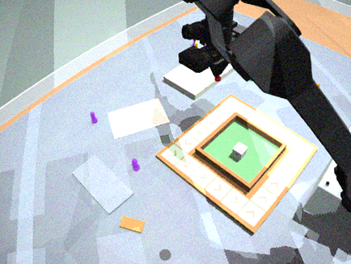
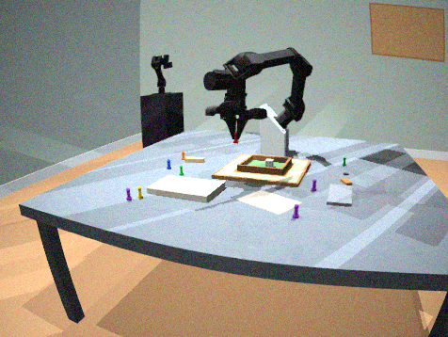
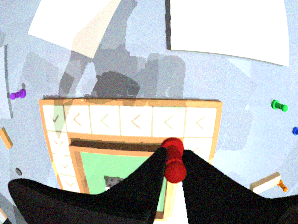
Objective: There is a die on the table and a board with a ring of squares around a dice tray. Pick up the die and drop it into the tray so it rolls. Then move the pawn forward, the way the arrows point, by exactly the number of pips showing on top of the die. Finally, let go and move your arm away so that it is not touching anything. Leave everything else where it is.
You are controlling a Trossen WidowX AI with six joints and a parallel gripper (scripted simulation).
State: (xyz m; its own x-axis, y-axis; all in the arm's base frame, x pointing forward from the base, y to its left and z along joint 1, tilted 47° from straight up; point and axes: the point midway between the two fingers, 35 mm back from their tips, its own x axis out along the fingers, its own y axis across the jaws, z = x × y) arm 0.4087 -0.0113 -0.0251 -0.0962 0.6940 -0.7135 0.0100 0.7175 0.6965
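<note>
My gripper (image 1: 218,72) (image 2: 235,134) (image 3: 173,155) is shut on the red pawn (image 1: 217,78) (image 2: 235,138) (image 3: 174,167), which hangs upright in the air, clear of the board (image 1: 301,151) (image 2: 301,170) (image 3: 130,103). The board has a ring of pale squares with arrows. The brown-walled dice tray (image 1: 223,169) (image 2: 259,169) with a green floor sits in its middle. The white die (image 1: 240,150) (image 2: 269,163) rests inside the tray; it is dark and partly hidden in the wrist view. I cannot read its top pips.
A thick white slab (image 1: 185,82) (image 2: 184,187) (image 3: 230,30) and a flat cream sheet (image 1: 137,118) (image 2: 270,202) lie beside the board. Purple pawns (image 1: 135,165) (image 2: 296,212), a green pawn (image 2: 181,170) (image 3: 279,105), a blue pawn (image 2: 168,164) and an orange block (image 1: 132,224) are around it.
</note>
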